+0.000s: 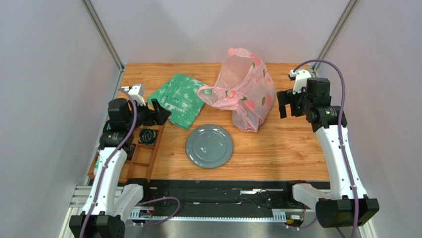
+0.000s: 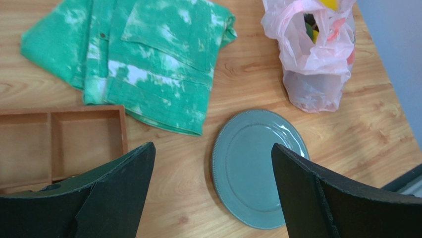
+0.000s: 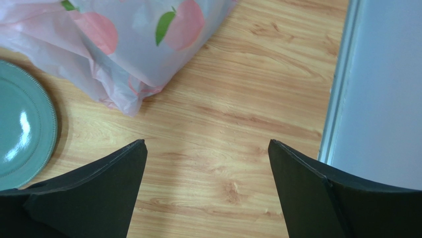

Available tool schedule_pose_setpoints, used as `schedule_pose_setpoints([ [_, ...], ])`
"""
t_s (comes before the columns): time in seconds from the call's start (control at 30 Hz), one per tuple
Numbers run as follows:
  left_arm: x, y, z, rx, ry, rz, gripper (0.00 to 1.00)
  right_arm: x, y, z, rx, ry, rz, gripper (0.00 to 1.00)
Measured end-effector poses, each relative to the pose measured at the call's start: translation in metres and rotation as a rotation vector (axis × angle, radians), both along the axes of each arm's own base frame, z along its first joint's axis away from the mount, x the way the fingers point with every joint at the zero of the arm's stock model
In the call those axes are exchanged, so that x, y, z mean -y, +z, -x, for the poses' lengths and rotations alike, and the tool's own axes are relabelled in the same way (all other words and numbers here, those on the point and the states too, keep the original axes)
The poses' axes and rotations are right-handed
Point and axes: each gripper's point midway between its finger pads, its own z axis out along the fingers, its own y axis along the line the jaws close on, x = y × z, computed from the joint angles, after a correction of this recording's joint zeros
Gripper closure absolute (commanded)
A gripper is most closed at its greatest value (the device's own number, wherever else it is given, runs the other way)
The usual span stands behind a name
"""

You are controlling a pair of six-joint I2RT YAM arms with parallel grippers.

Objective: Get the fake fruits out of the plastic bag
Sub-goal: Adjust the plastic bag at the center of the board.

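The pink plastic bag [image 1: 246,89] with peach prints stands upright at the back middle of the table. It also shows in the left wrist view [image 2: 314,54] and the right wrist view [image 3: 124,39]. Through its mouth I see a bit of yellow fruit [image 2: 328,3] and something dark green [image 2: 310,30]; the other fake fruits are hidden inside. My left gripper [image 1: 159,111] is open and empty at the left, above the wooden tray. My right gripper [image 1: 289,105] is open and empty, just right of the bag.
A grey-blue plate [image 1: 209,146] lies in front of the bag. A flat green patterned garment [image 1: 179,99] lies to the bag's left. A wooden compartment tray [image 1: 141,157] with a dark coiled item sits at the left edge. Walls stand on both sides.
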Motion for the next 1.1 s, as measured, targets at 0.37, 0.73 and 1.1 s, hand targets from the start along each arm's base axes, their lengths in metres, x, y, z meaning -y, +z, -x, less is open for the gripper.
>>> schedule_pose_setpoints([
  [0.37, 0.021, -0.016, -0.011, -0.14, -0.154, 0.036, 0.01, -0.064, 0.034, -0.144, 0.13, 0.207, -0.134, 0.04],
  [0.73, 0.024, 0.045, -0.052, 0.083, -0.322, -0.267, 0.01, -0.12, 0.007, -0.226, 0.128, 0.287, -0.108, 0.03],
  [1.1, 0.086, 0.004, -0.075, -0.025, -0.551, -0.33, 0.01, -0.153, -0.012, -0.252, 0.217, 0.281, 0.092, 0.07],
])
